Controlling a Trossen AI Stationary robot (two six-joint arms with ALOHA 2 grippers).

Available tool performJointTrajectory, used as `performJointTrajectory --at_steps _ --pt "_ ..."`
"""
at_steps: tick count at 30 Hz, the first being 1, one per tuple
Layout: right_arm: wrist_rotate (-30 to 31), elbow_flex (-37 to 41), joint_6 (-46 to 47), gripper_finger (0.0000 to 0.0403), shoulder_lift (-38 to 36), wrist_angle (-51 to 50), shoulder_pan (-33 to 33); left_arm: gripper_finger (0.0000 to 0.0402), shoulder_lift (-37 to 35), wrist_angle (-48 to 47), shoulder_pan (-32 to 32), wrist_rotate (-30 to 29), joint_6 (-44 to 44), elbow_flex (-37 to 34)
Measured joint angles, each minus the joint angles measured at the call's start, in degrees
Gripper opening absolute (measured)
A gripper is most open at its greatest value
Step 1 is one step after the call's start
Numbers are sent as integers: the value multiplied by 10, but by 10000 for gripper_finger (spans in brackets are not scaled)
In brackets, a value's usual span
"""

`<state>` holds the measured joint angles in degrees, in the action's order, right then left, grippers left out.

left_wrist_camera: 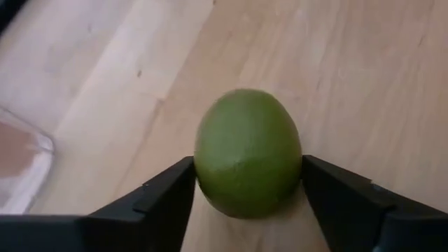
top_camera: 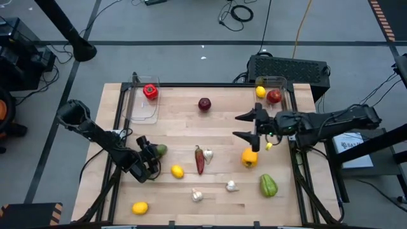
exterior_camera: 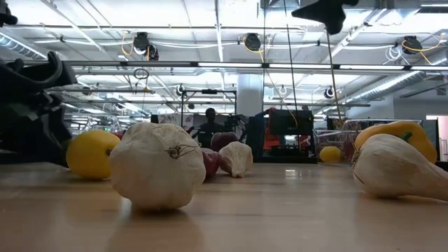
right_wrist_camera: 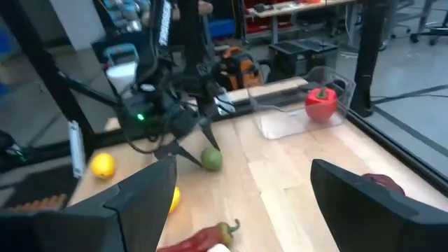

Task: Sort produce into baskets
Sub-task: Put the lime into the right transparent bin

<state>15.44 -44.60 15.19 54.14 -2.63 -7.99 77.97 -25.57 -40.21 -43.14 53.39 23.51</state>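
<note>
My left gripper (top_camera: 152, 154) is low at the table's left and closing on a small round green fruit (top_camera: 161, 150), which also shows in the left wrist view (left_wrist_camera: 246, 150) and the right wrist view (right_wrist_camera: 211, 159). My right gripper (top_camera: 247, 126) is open and empty above the table's right middle, near a yellow pepper (top_camera: 249, 157). A clear basket (top_camera: 135, 108) at the far left holds a red pepper (top_camera: 151, 91). A second clear basket (top_camera: 280, 81) at the far right holds a lemon (top_camera: 260, 91) and a red apple (top_camera: 274, 97). My left gripper is about to pinch the green fruit by its two opposite sides (left_wrist_camera: 203, 168) between its two fingers, which come at it low from the table's left. The fruit sits at the table top.
Loose on the table lie a dark red apple (top_camera: 204, 104), a red chili (top_camera: 200, 159), garlic bulbs (top_camera: 232, 186) (top_camera: 197, 195) (top_camera: 208, 154), two lemons (top_camera: 177, 171) (top_camera: 140, 207) and a green pepper (top_camera: 268, 185). A black box (top_camera: 289, 67) stands behind the right basket.
</note>
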Motion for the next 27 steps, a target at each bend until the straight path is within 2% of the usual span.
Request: performJointTrajectory --at_steps 7,12,15,20,23,27 --pt "-27 0 -65 319 97 90 0 199 -1 -8 0 -17 -19 8" --pt "-38 0 -118 319 161 186 0 198 -2 -10 1 -41 -68 42" --pt "-40 0 -153 319 195 236 0 203 -10 -10 1 -71 -126 80" --pt "-67 0 -294 319 252 288 -22 204 -30 -6 1 -118 -240 158" --pt "-68 0 -386 320 288 333 -44 205 -44 -2 1 -126 -311 207" --pt "-32 -10 -506 320 330 403 -79 205 -58 0 1 -123 -382 268"
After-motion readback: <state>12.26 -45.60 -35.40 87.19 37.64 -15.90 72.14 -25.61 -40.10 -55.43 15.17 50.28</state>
